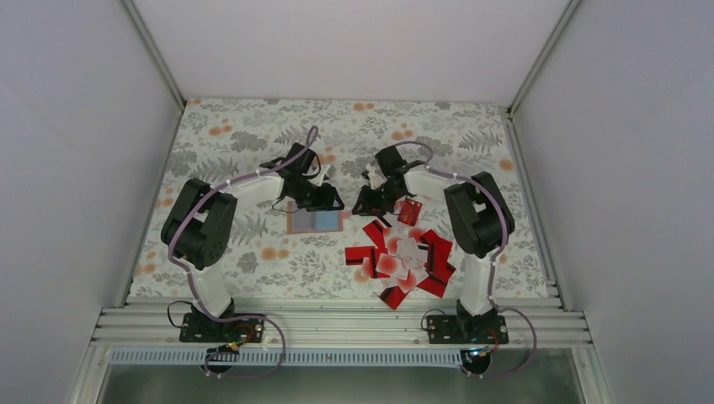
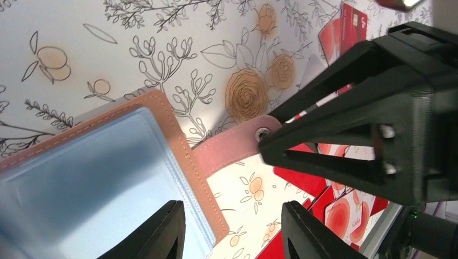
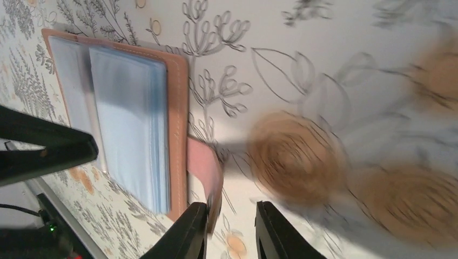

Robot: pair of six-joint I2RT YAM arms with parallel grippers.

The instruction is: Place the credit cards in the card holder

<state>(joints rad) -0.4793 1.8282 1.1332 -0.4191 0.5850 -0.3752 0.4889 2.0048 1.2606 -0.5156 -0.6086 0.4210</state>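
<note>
A flowered tabletop [image 1: 236, 135] between plain white walls. From above, the card holder [image 1: 316, 221] lies open and flat under the left hand [image 1: 328, 204], with the right hand [image 1: 367, 206] just beside it and the credit cards [image 1: 406, 257] heaped nearer the right arm's base. From the left wrist, the left hand's jaws stand apart astride the holder's stitched edge, clamping nothing; the strap [image 2: 227, 154] (soft, floppy) touches a right fingertip. From the right wrist, that hand's jaws are narrowly parted, the strap end against one finger and not plainly pinched. The holder looks light and limp, its sleeves slick, so it is probably best pinned at the stiffer edge.
</note>
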